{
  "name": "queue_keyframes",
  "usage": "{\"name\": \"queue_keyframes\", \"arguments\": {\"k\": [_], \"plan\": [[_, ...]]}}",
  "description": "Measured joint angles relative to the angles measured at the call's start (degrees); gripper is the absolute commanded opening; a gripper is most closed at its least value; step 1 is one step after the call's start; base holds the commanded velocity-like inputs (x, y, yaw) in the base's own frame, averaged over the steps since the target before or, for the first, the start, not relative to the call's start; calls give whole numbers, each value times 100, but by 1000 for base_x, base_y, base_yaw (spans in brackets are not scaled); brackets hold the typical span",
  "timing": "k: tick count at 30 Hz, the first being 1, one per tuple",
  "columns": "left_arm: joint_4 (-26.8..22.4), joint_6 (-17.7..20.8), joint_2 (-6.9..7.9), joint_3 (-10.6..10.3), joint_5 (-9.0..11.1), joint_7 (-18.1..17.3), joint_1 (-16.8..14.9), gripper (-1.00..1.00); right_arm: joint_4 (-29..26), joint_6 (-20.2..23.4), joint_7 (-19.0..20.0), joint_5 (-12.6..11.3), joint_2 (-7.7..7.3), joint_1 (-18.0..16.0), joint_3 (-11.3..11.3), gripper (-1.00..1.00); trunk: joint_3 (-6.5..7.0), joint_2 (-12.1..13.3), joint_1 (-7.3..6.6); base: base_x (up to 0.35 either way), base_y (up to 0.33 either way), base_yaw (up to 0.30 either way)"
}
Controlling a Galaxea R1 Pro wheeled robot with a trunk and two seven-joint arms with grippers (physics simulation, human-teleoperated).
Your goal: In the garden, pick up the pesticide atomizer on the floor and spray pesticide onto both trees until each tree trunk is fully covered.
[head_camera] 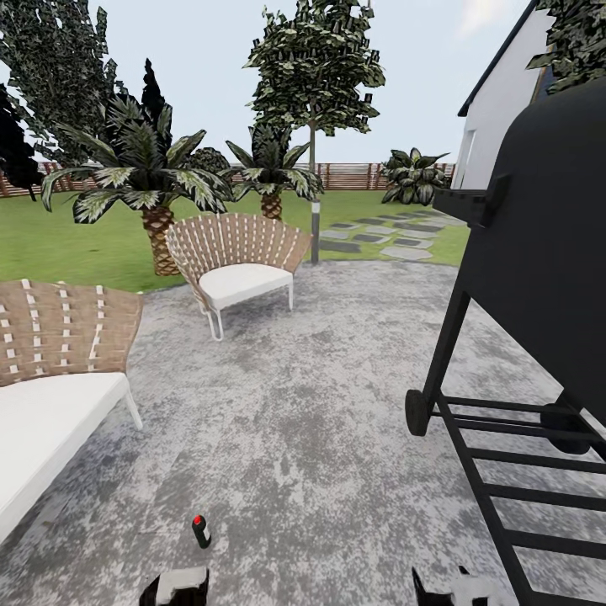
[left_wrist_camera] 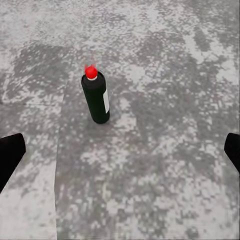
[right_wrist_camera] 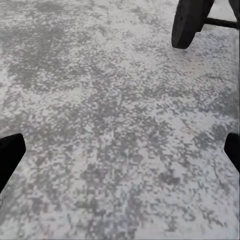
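The pesticide atomizer (head_camera: 200,531) is a small dark bottle with a red cap and a white label. It stands upright on the grey mottled patio floor (head_camera: 320,421), just ahead of my left gripper (head_camera: 174,587). In the left wrist view the atomizer (left_wrist_camera: 96,97) stands beyond the open left gripper (left_wrist_camera: 120,154), apart from both fingertips. My right gripper (right_wrist_camera: 120,152) is open over bare paving, holding nothing. Far off, a tall tree (head_camera: 313,67) with a bare slim trunk (head_camera: 314,227) rises at the lawn's edge. Another leafy crown (head_camera: 50,76) shows at the far left.
A black grill on a wheeled frame (head_camera: 539,278) stands close on the right; its wheel (right_wrist_camera: 190,22) lies near my right gripper. Two woven chairs with white cushions (head_camera: 240,269) (head_camera: 59,370) stand left. Short palms (head_camera: 156,181), stepping stones (head_camera: 383,236) and a slat fence (head_camera: 353,175) lie beyond.
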Motion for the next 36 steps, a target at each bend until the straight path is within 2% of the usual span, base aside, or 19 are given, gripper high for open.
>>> {"name": "queue_keyframes", "arguments": {"k": [5,8,11,16,23,27,36], "plan": [[4,16,-17,89,-12,8,-371,100,-676,426,-8,0,60,-281,3,100,-1,0,0,0,0,0],[8,13,-10,105,-15,9,-524,100,-942,988,-6,1,185,-595,5,100,0,0,0,0,0,0],[-8,8,5,110,-10,10,-573,100,-1040,1326,-6,1,284,-872,6,100,0,0,0,0,0,0],[-27,-4,34,121,-11,5,-601,100,-1140,1578,22,-6,388,-1379,6,100,-1,0,0,0,0,0],[-31,-5,47,124,-19,6,-571,100,-1188,1597,23,6,351,-1464,-9,100,-1,0,0,0,0,0],[-30,13,175,148,-5,45,-592,100,-1160,1597,21,8,345,-1466,-3,100,-1,0,-2,114,88,0],[-32,4,165,144,-3,50,-593,100,-1168,1597,21,3,345,-1467,-3,100,-1,0,0,27,18,36]]}}
